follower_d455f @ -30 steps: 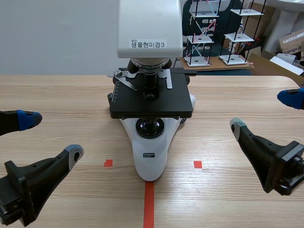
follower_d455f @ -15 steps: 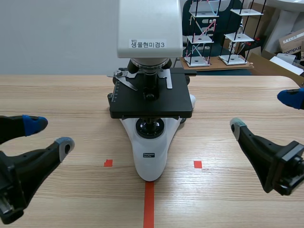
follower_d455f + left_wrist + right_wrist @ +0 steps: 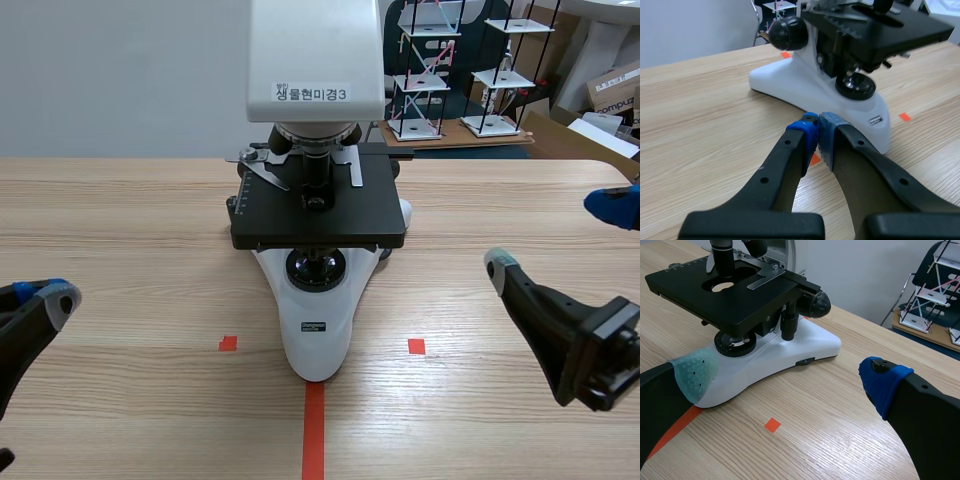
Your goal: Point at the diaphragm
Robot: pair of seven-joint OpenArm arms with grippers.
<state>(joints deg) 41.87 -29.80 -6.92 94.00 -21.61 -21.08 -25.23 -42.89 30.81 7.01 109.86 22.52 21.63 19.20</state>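
Pincer of the left arm (image 3: 818,132) is fully closed, its two blue pads pressed flat against each other with nothing between them; it touches no part of the instrument and hovers well above the desk (image 3: 130,220); seen from between the arms it (image 3: 45,300) sits at about 8 o'clock of the microscope (image 3: 318,200), well apart from it. From its own camera the closed tips aim toward 1 o'clock, at the front of the white base (image 3: 805,90), near it but not on it. The right pincer (image 3: 789,380) is spread wide and holds nothing, one grey-green pad and one blue pad standing far apart; in the scene view it (image 3: 555,237) lies at about 4 o'clock of the microscope, also well apart. The diaphragm (image 3: 857,69) is tucked under the black stage (image 3: 318,215), directly above the knurled black lamp ring (image 3: 855,86) on the base; it is in shadow and its detail cannot be made out; from the left pincer it lies ahead at roughly 1 o'clock, from the right pincer ahead at roughly 11 o'clock. A white label with printed characters (image 3: 312,93) is on the microscope head; wire model frames (image 3: 425,70) stand beyond the desk at 1 o'clock.
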